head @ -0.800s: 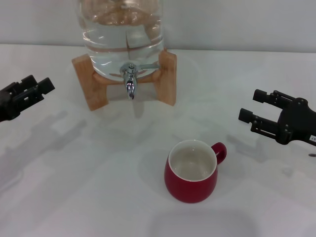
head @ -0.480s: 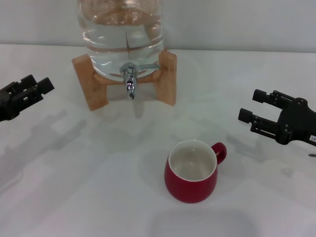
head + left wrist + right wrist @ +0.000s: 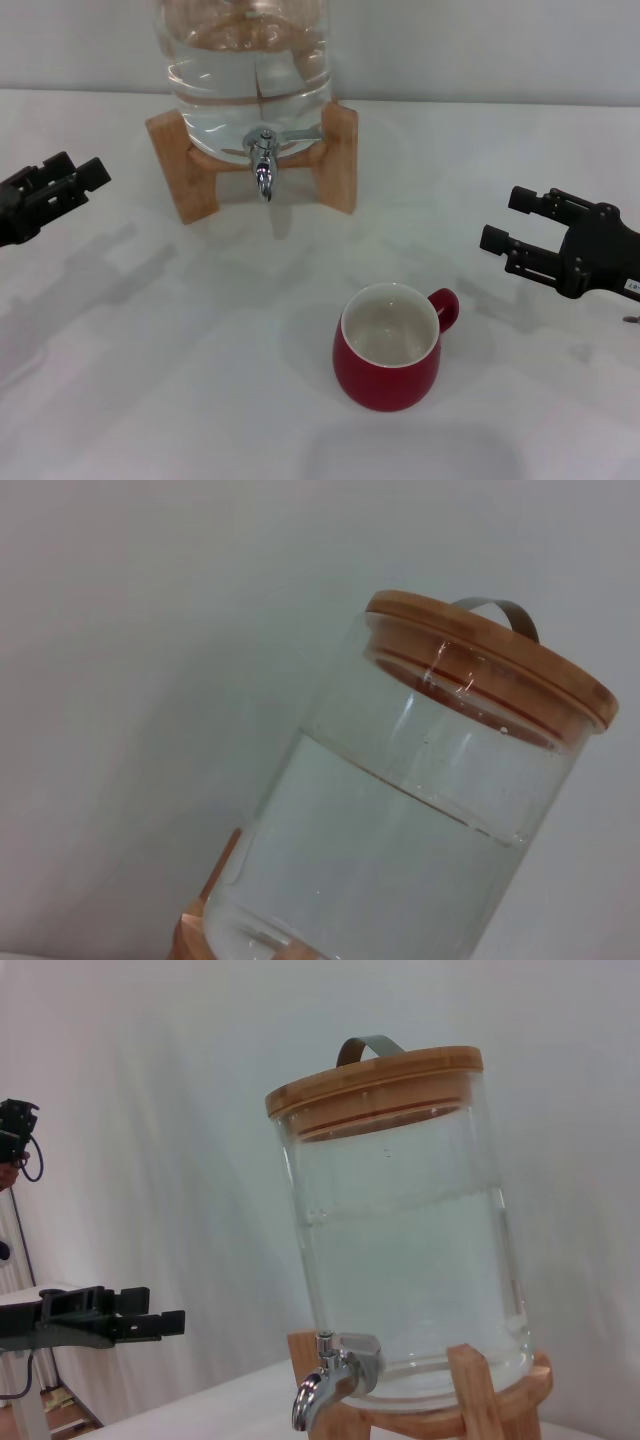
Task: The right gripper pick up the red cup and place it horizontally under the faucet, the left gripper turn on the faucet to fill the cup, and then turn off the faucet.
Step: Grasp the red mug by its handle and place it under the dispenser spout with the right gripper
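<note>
- The red cup [image 3: 389, 347] stands upright on the white bench [image 3: 150, 380], at about 5 o'clock from the faucet [image 3: 263, 160] and well apart from it, mouth up, off-white inside showing.
- Its small loop handle points toward 2 o'clock, on the side of the right pincer [image 3: 515, 222].
- The right pincer hovers at about 2 o'clock from the cup, near it but not touching; its black fingers are spread wide with nothing between them, tips pointing toward 9 o'clock.
- The left pincer [image 3: 72, 177] sits at the far 9 o'clock edge of the head view, well apart from both faucet and cup; its fingers are wide open and hold nothing. It also shows far off in the right wrist view [image 3: 130, 1318].
- The faucet is a chrome tap at the foot of the clear water jug [image 3: 248, 60], spout pointing down, thin lever lying toward 3 o'clock; no water runs from it. In the right wrist view [image 3: 325, 1378] it shows the same.
- The jug rests on a wooden stand [image 3: 180, 165], holds water to above half, and carries a wooden lid [image 3: 375, 1078] with a metal strap handle.
</note>
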